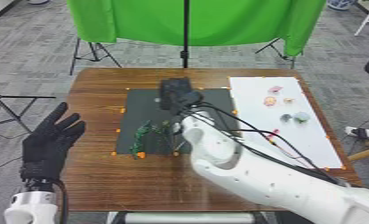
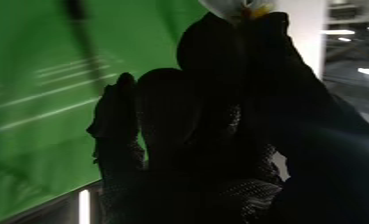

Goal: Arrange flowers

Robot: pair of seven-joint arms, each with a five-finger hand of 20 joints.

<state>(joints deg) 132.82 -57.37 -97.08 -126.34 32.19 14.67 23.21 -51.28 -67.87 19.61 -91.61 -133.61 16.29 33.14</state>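
The left hand (image 1: 49,145) is located to the left of the dark mat (image 1: 143,106), well apart from it. Its fingers are straight and spread, the hand is released, and it grasps nothing. The brown table (image 1: 99,190) supports the dark mat and extends on all sides of it. A green cloth (image 1: 132,22) hangs beyond the far side of the dark mat.

A green sprig (image 1: 140,136) lies on the left part of the dark mat, its length running from near to far. A smaller yellow-green sprig (image 1: 163,128) lies on the dark mat, just to the right of the first.

The right hand (image 1: 174,92) is positioned over the far part of the dark mat. In the right wrist view, its fingertips and thumb pinch a white-and-yellow flower (image 2: 243,7); the flower's lower part is hidden by the glove.

A white sheet (image 1: 251,87) is placed to the right of the dark mat. It carries the remaining blossoms, all to the right of the dark mat: a pink blossom (image 1: 275,90) toward the far end, a peach blossom (image 1: 270,101) nearer, a small orange-toned blossom (image 1: 288,100) beside that, and two greyish blossoms (image 1: 301,117) side by side, nearer still. A red-pink item (image 1: 271,134) lies nearest, close to the right arm (image 1: 238,167).
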